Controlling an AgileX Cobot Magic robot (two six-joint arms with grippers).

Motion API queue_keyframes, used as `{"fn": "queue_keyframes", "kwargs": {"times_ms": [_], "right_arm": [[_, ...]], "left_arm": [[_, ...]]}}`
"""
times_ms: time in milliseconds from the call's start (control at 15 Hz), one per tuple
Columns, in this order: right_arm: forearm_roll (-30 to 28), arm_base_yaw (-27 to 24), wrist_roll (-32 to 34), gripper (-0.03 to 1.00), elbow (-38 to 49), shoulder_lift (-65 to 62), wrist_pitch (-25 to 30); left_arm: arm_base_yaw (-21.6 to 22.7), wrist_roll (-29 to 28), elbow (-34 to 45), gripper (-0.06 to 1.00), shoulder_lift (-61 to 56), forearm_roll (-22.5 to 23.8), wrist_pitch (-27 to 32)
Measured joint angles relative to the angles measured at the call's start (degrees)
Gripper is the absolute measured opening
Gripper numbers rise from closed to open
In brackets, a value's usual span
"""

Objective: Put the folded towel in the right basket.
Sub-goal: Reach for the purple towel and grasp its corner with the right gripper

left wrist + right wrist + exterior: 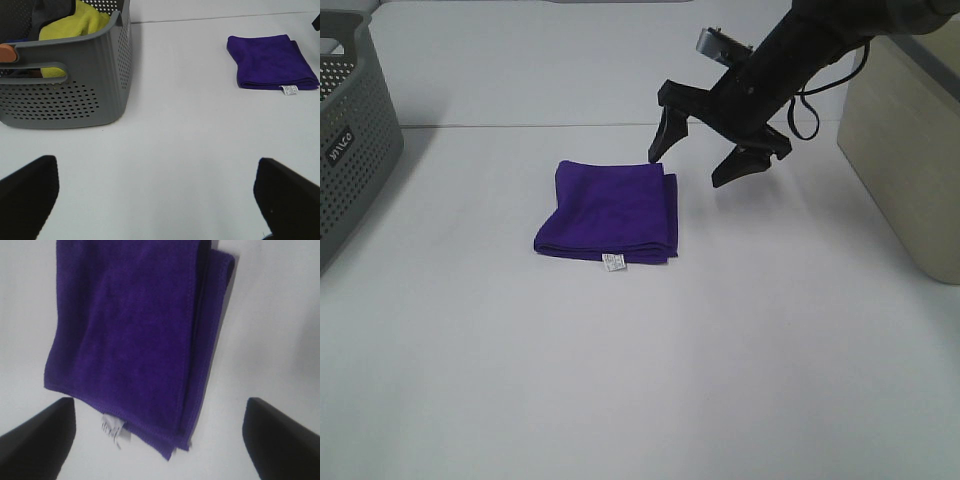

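Note:
A folded purple towel (610, 212) with a small white tag lies flat on the white table, left of centre. It also shows in the left wrist view (270, 62) and fills the right wrist view (140, 340). My right gripper (698, 160) is open and empty, hovering just above the towel's far right corner. The right basket (905, 150) is beige and stands at the right edge. My left gripper (160, 195) is open and empty, well above bare table, out of the high view.
A grey perforated basket (345, 140) stands at the left edge; in the left wrist view (95, 85) it holds a yellow cloth (75, 30) and dark items. The white table (640, 380) stretches bare toward the front.

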Motion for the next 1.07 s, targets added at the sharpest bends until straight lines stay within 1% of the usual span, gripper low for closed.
{"fn": "queue_keyframes", "kwargs": {"times_ms": [133, 333, 733, 867, 1067], "right_arm": [[0.17, 0.00, 0.06, 0.88, -1.95, 3.78, -0.11], [0.23, 0.00, 0.06, 0.88, -2.23, 7.22, -1.20], [2.06, 0.17, 0.06, 0.86, -2.81, 8.31, -3.09], [2.06, 1.09, 0.34, 0.85, -2.86, 8.65, -4.93], [4.70, 3.84, 1.72, 0.80, -3.55, 10.49, -7.73]], "left_arm": [[0.00, 0.00, 0.00, 0.99, 0.00, 0.00, 0.00], [0.00, 0.00, 0.00, 0.99, 0.00, 0.00, 0.00], [0.00, 0.00, 0.00, 0.99, 0.00, 0.00, 0.00], [0.00, 0.00, 0.00, 0.99, 0.00, 0.00, 0.00], [0.00, 0.00, 0.00, 0.99, 0.00, 0.00, 0.00]]}}
